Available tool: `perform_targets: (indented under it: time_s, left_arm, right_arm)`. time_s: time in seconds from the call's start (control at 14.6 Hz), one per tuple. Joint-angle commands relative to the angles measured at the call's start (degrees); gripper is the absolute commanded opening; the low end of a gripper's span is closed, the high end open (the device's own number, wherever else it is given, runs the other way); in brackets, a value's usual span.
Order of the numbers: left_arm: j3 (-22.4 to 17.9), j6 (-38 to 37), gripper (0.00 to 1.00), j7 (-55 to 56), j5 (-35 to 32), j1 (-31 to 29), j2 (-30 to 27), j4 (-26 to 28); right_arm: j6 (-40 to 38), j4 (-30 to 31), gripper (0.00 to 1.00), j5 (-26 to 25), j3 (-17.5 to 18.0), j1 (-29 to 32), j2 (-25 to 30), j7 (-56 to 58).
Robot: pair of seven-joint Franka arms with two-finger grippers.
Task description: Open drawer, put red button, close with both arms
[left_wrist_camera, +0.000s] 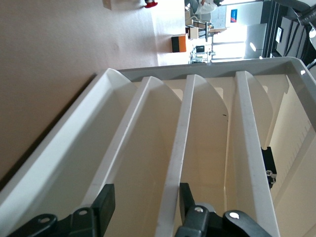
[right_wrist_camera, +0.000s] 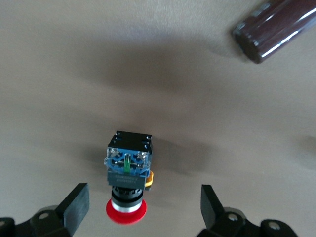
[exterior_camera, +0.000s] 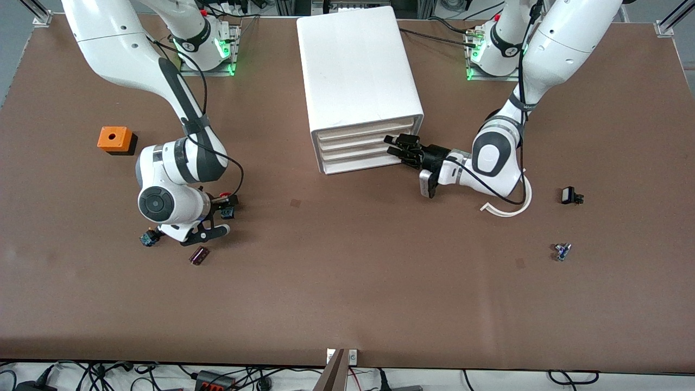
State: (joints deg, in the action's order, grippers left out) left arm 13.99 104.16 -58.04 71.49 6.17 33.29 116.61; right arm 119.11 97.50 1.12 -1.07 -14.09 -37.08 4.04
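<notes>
Nearest the front camera, a small dark maroon cylinder [exterior_camera: 198, 255] lies on the brown table [exterior_camera: 347, 304], and just above it the right gripper [right_wrist_camera: 143, 210] hangs with fingers spread wide around, not touching, the small red-capped push button on its black body [right_wrist_camera: 127, 173]. Farther up, the left gripper [left_wrist_camera: 143, 205] sits at the front of the boxy white plastic four-drawer cabinet [exterior_camera: 358, 70], fingers partly closed either side of a drawer lip; whether it is the uppermost white drawer [exterior_camera: 365, 134] is hard to say.
</notes>
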Motion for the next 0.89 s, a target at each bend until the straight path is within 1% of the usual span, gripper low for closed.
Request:
perform_targets:
  time_s: [0.0, 0.07, 0.2, 0.27, 0.48, 0.55, 0.68, 0.82]
  left_arm:
    - [1.13, 0.16, 0.29, -1.73, 1.72, -0.37, -0.77, 1.16]
    - [1.13, 0.08, 0.19, -1.73, 1.72, -0.46, -0.77, 1.08]
    - [1.13, 0.08, 0.03, -1.64, 1.72, -0.46, -0.77, 0.73]
    - [1.13, 0.16, 0.01, -1.64, 1.55, -0.28, -0.77, 0.55]
    - [0.78, 0.25, 0.01, -1.38, 1.02, -0.54, -0.51, -1.64]
    - [0.43, 0.34, 0.01, -1.2, 0.93, -0.63, 0.63, -3.13]
    - [-0.8, 0.34, 0.01, -0.94, 0.75, -0.63, 4.22, -7.86]
    - [-1.68, 0.34, 0.01, -0.94, 0.58, -0.54, 8.61, -13.66]
  right_arm:
    - [0.16, -1.08, 1.0, 1.08, -0.07, -0.14, -1.67, -0.61]
    - [-0.1, -1.08, 1.0, 1.08, 0.02, -0.23, -1.76, -0.61]
    - [-0.45, -0.99, 1.0, 1.08, 0.02, -0.93, -1.68, -0.61]
    - [-0.19, -1.08, 1.0, 1.08, 0.02, -0.94, -1.85, -0.61]
    - [-0.01, -1.08, 0.82, 1.08, 0.02, -0.94, -2.21, -0.61]
    - [-0.01, -1.08, 0.8, 1.08, 0.02, -0.94, -2.38, -0.61]
    - [0.07, -1.17, 0.76, 0.46, 0.02, -1.55, -2.29, -0.43]
    - [-0.01, -1.17, 0.68, 0.9, -0.07, -1.29, -2.73, -0.52]
